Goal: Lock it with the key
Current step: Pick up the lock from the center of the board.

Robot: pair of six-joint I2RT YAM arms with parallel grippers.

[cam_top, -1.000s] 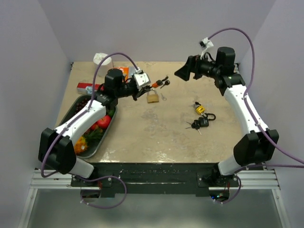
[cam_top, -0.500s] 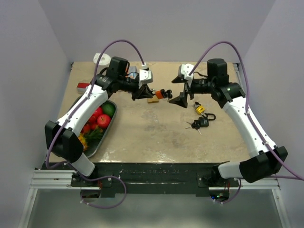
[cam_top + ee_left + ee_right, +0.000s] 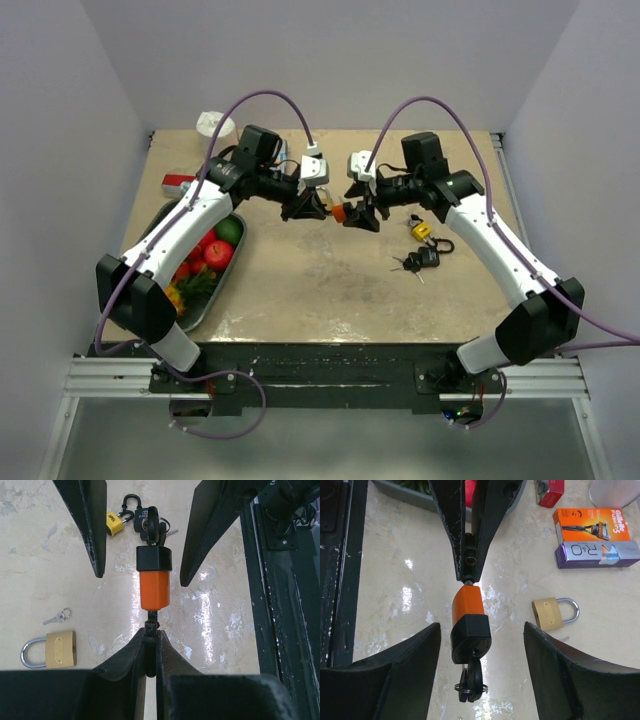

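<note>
Orange-black padlock (image 3: 154, 587), keys (image 3: 152, 527) dangling: I see left gripper (image 3: 151, 636) clamping its shackle (image 3: 151, 626), right gripper (image 3: 482, 630) spread around it. Beige table (image 3: 300, 285), grey walls (image 3: 320, 60).

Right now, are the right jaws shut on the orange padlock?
No, the right wrist view shows them wide apart either side of the orange padlock.

Four padlocks (image 3: 60, 649) (image 3: 115, 522) (image 3: 427, 258) (one orange (image 3: 154, 587)), one fruit tray (image 3: 150, 228)
</note>
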